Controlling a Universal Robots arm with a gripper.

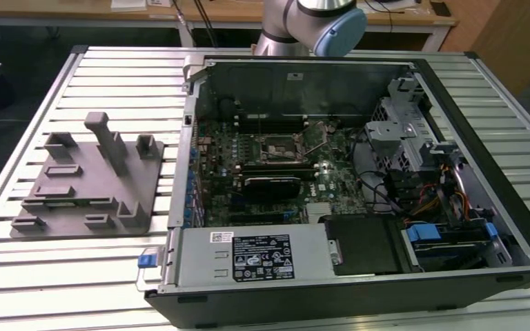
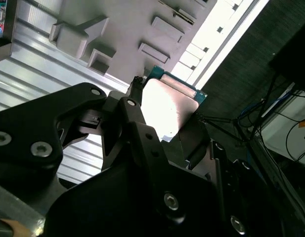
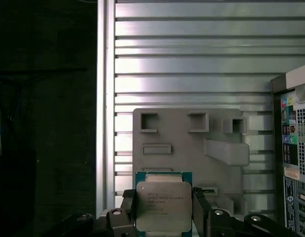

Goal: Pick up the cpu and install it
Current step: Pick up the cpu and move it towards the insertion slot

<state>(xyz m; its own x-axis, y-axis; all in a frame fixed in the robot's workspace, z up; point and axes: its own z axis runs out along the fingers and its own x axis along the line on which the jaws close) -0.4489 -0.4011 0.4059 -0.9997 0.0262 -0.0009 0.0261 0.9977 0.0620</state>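
The gripper [image 3: 163, 221] is clamped on the cpu [image 3: 163, 203] by its edges, clear of the slatted aluminium table [image 1: 25, 276] — grey plastic fixture [image 1: 90, 183] beyond, open computer case [image 1: 339, 179] beside it, wooden desks [image 1: 219, 10] behind.

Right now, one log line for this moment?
tool: shut on cpu | cpu: held clear of fixture | install: not done

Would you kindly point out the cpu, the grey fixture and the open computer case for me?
the cpu [image 3: 163, 207]: first wrist view, middle of its silvery top.
the grey fixture [image 3: 182, 143]: first wrist view, bare part of its flat base.
the computer case [image 1: 292, 86]: exterior view, its upright inner wall.
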